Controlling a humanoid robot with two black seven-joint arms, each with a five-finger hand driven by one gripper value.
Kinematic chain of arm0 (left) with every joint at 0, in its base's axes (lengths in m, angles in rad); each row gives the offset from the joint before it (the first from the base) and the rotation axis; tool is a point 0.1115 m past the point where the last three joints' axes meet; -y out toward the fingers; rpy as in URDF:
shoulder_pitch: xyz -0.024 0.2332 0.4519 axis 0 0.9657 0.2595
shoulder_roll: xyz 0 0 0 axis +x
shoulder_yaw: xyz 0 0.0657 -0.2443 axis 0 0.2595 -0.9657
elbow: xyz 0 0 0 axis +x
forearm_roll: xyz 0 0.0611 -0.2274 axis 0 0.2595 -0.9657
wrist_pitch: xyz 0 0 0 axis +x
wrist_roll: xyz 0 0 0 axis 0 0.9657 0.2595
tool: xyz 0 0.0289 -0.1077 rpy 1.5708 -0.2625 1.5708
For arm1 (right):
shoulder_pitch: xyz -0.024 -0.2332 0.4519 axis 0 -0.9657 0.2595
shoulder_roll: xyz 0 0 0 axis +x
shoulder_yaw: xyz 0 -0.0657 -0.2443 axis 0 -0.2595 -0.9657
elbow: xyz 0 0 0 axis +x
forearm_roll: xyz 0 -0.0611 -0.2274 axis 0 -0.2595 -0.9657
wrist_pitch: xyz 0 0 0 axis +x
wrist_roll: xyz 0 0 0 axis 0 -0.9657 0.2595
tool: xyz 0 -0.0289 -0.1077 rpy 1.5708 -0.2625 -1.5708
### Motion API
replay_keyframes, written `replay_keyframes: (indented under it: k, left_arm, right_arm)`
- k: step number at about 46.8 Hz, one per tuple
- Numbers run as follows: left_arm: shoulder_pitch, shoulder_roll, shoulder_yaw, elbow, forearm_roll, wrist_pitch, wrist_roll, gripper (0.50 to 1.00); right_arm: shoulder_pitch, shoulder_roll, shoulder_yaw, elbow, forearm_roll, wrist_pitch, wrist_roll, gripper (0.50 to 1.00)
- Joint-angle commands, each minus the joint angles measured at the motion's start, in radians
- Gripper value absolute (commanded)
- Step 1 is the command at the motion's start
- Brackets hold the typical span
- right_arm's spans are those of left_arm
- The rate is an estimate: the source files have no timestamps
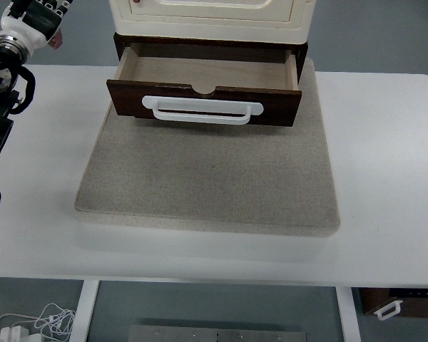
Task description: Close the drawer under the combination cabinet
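The left arm [3,85] is reaching up along the 9 o'clock edge, its hand [36,18] lying at 11 o'clock, cut by the frame; I cannot tell whether its fingers are apart or together. The dark wooden drawer [203,89] is standing pulled out at 12 o'clock under the cream cabinet [210,18], white handle [202,110] facing forward, over a grey mat [210,185] on the white counter [385,178]. No writing is showing legibly.
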Motion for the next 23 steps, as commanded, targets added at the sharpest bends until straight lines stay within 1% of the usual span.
replay_keyframes:
  k: [1, 23]
  left_arm:
    - [0.0, 0.0, 0.002, 0.0, 0.0, 0.0, 0.0, 0.996]
    - [0.0, 0.0, 0.0, 0.009, -0.002, 0.001, 0.0, 0.996]
  right_arm:
    - [0.0, 0.0, 0.0, 0.0, 0.0, 0.0, 0.0, 0.952]
    - [0.0, 0.0, 0.0, 0.0, 0.0, 0.0, 0.0, 0.952]
